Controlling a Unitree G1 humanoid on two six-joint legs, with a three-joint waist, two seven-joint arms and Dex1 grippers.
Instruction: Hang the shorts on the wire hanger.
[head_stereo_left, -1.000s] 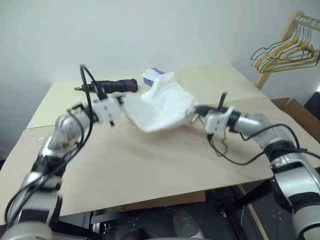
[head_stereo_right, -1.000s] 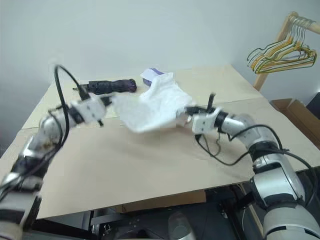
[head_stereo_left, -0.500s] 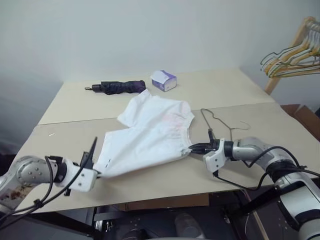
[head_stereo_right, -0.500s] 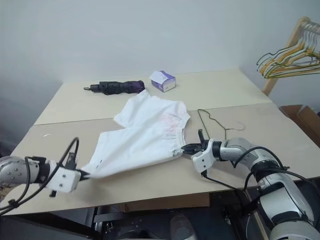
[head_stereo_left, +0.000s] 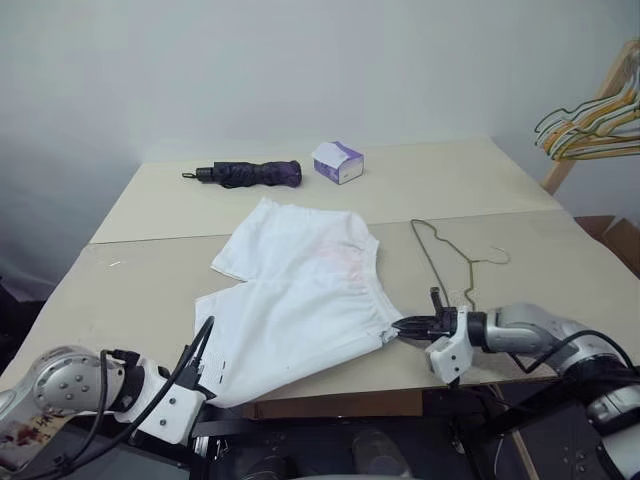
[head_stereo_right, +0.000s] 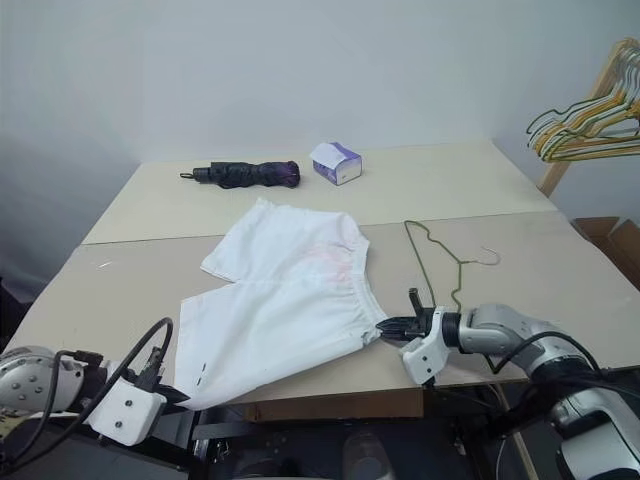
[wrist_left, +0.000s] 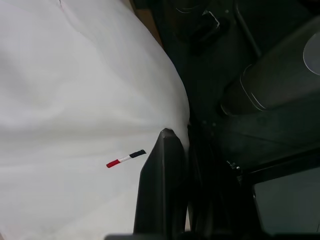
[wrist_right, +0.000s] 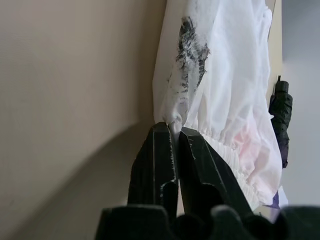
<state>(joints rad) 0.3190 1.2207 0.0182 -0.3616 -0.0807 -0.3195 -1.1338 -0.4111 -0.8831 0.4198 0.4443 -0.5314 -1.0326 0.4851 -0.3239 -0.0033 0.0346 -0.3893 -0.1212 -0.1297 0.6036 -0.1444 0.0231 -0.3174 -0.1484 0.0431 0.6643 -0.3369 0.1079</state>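
Observation:
The white shorts (head_stereo_left: 300, 290) lie spread flat on the beige table (head_stereo_left: 520, 225), with the gathered waistband toward the right. At the table's front edge my left gripper (head_stereo_left: 212, 384) is shut on the near left hem corner; in the left wrist view the cloth (wrist_left: 75, 100) runs in between its fingers (wrist_left: 162, 190). My right gripper (head_stereo_left: 395, 326) is shut on the near end of the waistband, and in the right wrist view a nub of cloth (wrist_right: 220, 60) is pinched at its tips. The wire hanger (head_stereo_left: 470, 264) lies flat on the table just right of the shorts, untouched.
A folded dark umbrella (head_stereo_left: 245, 174) and a white-and-purple tissue box (head_stereo_left: 337, 162) sit at the table's back. A bunch of hangers (head_stereo_left: 590, 125) hangs on a wooden rack at the far right. A cardboard box (head_stereo_left: 620, 235) stands beyond the right edge.
The shorts were held up in the air a second ago and now lie spread on the table. Both grippers came down and back toward the front edge, still holding the cloth.

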